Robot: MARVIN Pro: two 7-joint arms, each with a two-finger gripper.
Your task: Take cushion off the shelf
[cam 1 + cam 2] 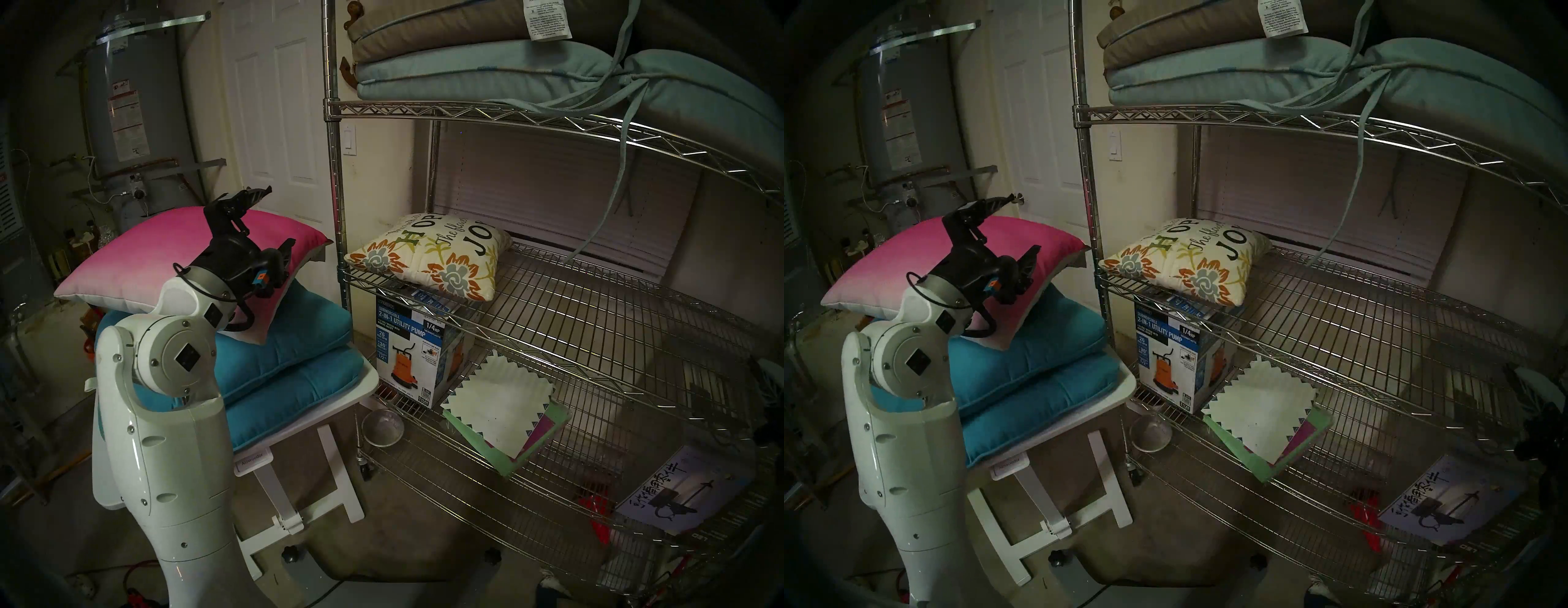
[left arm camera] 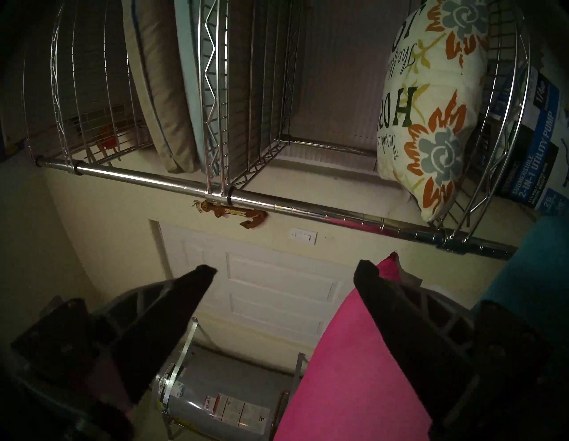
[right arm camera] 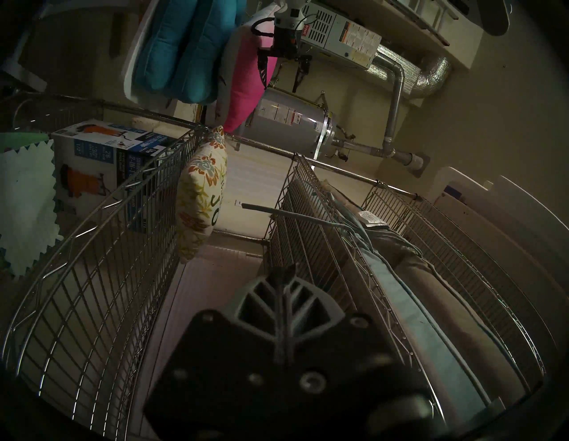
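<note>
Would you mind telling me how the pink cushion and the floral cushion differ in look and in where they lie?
The pink cushion fades from bright pink to near white; the floral cushion is cream with orange flowers and printed words. The pink cushion tops two teal cushions on the small white table; the floral cushion lies alone on a middle tier of the shelf. The open left claw hovers above the pink cushion, with none near the floral one. Both are square and lie flat.

Right of the left gripper (image 1: pixel 275 220), the shelf (image 1: pixel 551 114) bears a floral cushion (image 1: pixel 428 254); beneath the gripper, the white table (image 1: pixel 365 382) carries teal cushions (image 1: pixel 288 361).
</note>
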